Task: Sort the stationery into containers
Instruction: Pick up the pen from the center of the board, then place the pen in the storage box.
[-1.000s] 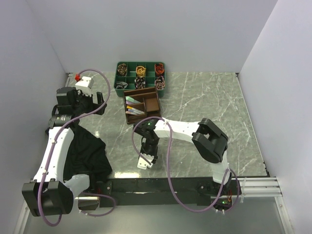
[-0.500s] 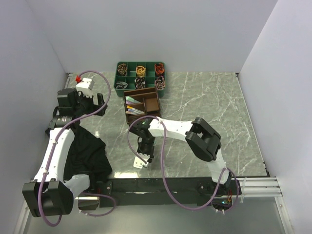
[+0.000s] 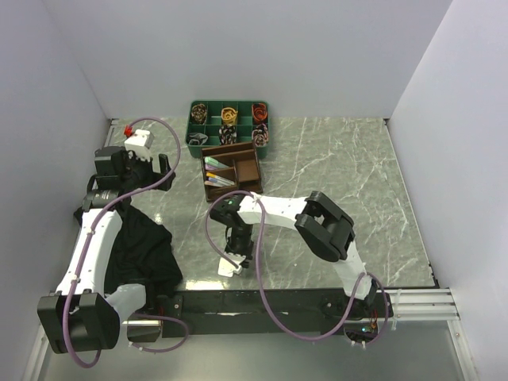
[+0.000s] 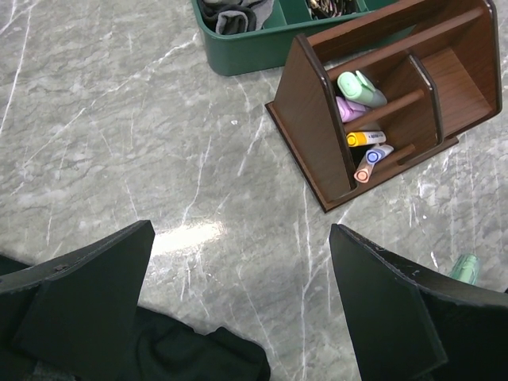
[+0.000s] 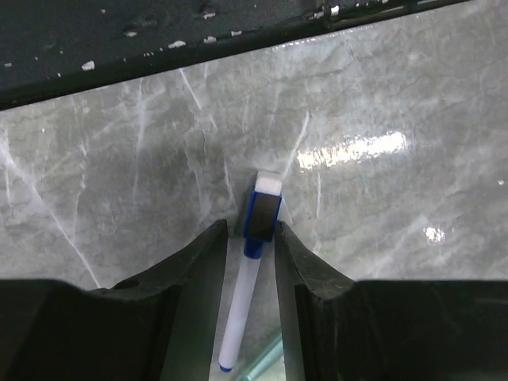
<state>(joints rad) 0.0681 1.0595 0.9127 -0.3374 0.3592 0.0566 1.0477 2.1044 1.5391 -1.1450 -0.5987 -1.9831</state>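
Observation:
A white marker with a blue cap [image 5: 248, 294] lies on the marble table near its front edge, and is hidden under my right gripper in the top view [image 3: 228, 268]. My right gripper [image 5: 250, 228] is down over it with a finger on each side. The right finger touches the cap and a thin gap shows on the left. The brown organiser [image 3: 230, 171] stands at the back middle and holds several pens and markers [image 4: 361, 119]. My left gripper [image 4: 242, 230] is open and empty over bare table to the organiser's left, also seen in the top view [image 3: 159, 171].
A green tray [image 3: 228, 123] of small items sits behind the organiser. A black cloth [image 3: 139, 254] lies under the left arm. A white box with a red part [image 3: 139, 136] is at the back left. The dark front rail [image 5: 159, 40] runs just beyond the marker.
My right gripper has turned slightly but barely moved. The left arm has barely moved.

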